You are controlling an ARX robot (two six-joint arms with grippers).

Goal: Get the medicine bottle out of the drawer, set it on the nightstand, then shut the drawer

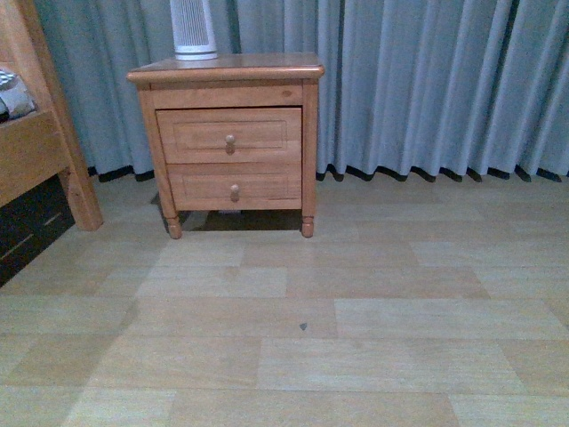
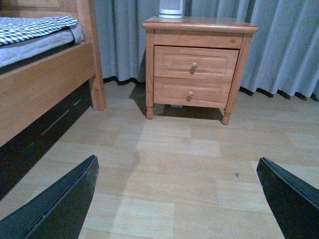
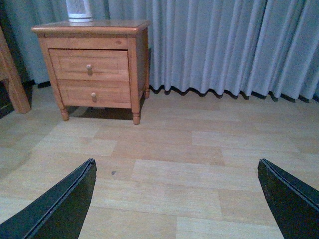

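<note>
The honey-brown nightstand (image 1: 227,69) stands against the curtain, left of centre in the front view, and shows too as nightstand (image 2: 199,24) and nightstand (image 3: 92,27). Its upper drawer (image 1: 229,135) is shut, with a round knob; the same drawer (image 2: 195,62) and drawer (image 3: 88,64) appear in both wrist views. The medicine bottle is out of view. My left gripper (image 2: 177,199) is open over bare floor, far from the nightstand. My right gripper (image 3: 177,199) is open too, also well back. Neither arm shows in the front view.
A tall white ribbed cylinder (image 1: 193,28) stands on the nightstand top. A shallower lower drawer (image 1: 236,188) sits below. A wooden bed frame (image 1: 40,133) stands at left, with bedding (image 2: 35,27). Grey curtains (image 1: 427,80) hang behind. Wood-plank floor (image 1: 302,302) lies between me and the furniture.
</note>
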